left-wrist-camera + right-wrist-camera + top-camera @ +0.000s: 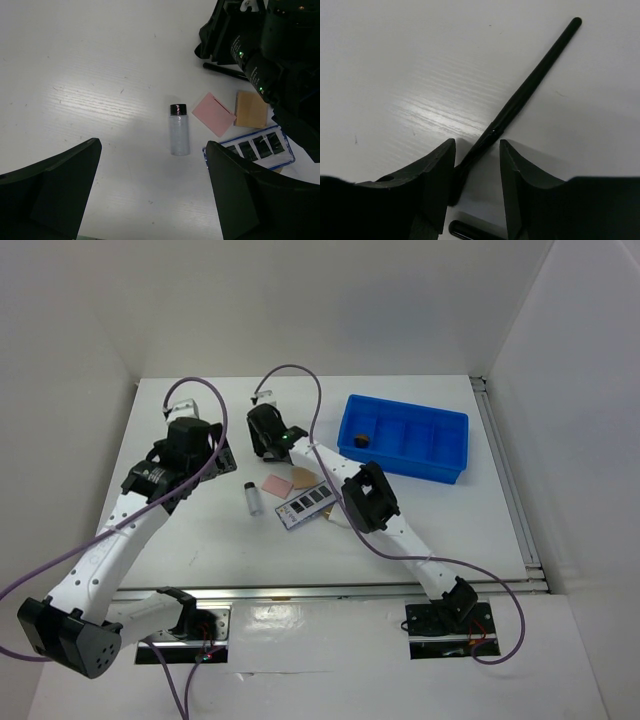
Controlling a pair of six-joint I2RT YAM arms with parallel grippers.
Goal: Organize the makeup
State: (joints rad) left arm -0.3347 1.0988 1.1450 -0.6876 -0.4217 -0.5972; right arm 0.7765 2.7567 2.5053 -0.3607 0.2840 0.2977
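Observation:
My right gripper is low on the table, open, its jaws standing either side of the brush end of a thin black brush without clamping it. The end of a second brush lies just below. My left gripper is open and empty above the table, with the clear vial lying ahead of it. The pink pad, tan pad and dark palette lie to its right. The white sponge is hidden.
The blue compartmented tray stands at the back right, with a small brown object in its left compartment. The right arm's forearm crosses above the palette's right end. White walls close in the table at the back and right.

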